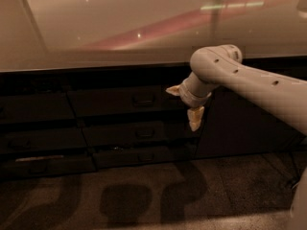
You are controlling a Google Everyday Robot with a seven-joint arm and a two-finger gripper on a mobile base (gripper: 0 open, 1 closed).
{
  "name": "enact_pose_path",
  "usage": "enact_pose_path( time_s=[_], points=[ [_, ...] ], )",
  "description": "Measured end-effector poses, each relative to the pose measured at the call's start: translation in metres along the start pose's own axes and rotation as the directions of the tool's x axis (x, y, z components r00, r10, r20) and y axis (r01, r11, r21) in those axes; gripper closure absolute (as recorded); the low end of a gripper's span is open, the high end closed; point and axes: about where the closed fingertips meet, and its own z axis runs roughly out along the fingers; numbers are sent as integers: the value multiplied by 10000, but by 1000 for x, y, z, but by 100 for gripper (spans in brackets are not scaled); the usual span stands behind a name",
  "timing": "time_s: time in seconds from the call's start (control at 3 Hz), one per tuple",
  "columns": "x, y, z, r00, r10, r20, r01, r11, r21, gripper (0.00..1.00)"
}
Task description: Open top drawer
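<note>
The top drawer is a wide dark front under the counter, with a small dark bar handle near its middle. It sits flush with the fronts around it. My gripper hangs from the pale arm that reaches in from the right. It is in front of the drawer's right end, to the right of the handle and apart from it. Its two pale fingertips stand spread and hold nothing.
Two shallower drawer fronts sit below the top drawer, and more dark fronts are on the left. A plain dark cabinet door is on the right. A glossy countertop overhangs above. The floor is speckled.
</note>
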Motion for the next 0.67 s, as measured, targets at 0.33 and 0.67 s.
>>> enact_pose_path(
  time_s=[0.33, 0.67],
  points=[
    [1, 0, 1, 9999, 104, -89, -104, 9999, -24, 0],
    [7, 7, -10, 9939, 997, -475, -960, 9926, 741, 0]
  ],
)
